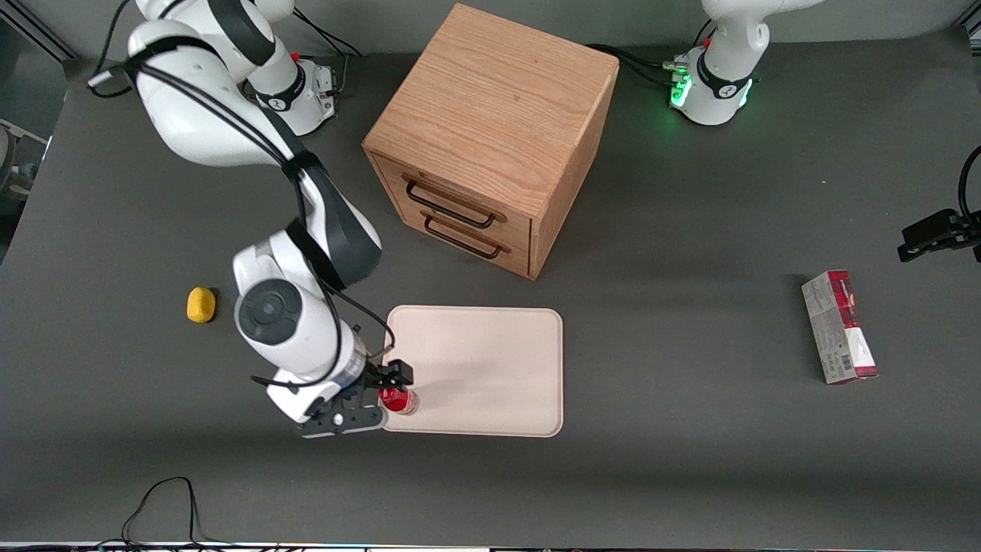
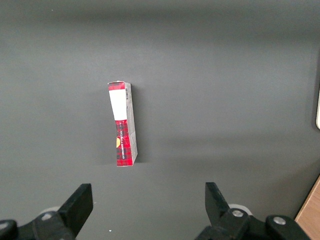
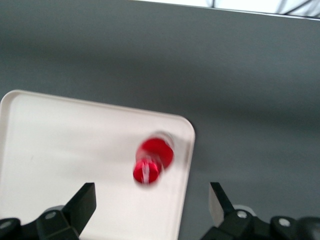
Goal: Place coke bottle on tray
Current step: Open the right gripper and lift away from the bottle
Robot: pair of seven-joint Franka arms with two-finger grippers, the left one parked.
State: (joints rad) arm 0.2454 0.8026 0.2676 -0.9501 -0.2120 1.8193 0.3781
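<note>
Your pincer [image 3: 150, 200] hovered fingers apart above coke bottle [image 1: 398, 399], which stood at tray [image 1: 490, 360] corner.

Our right arm reaches out high over the bench, its upper link sloping down from the base and the forearm bent toward the front camera. The wrist points straight down. Our pincer [image 1: 387, 389] hangs at the end of it with its fingers [image 3: 86, 201] spread wide apart, nothing between them and nothing touching either pad.
</note>
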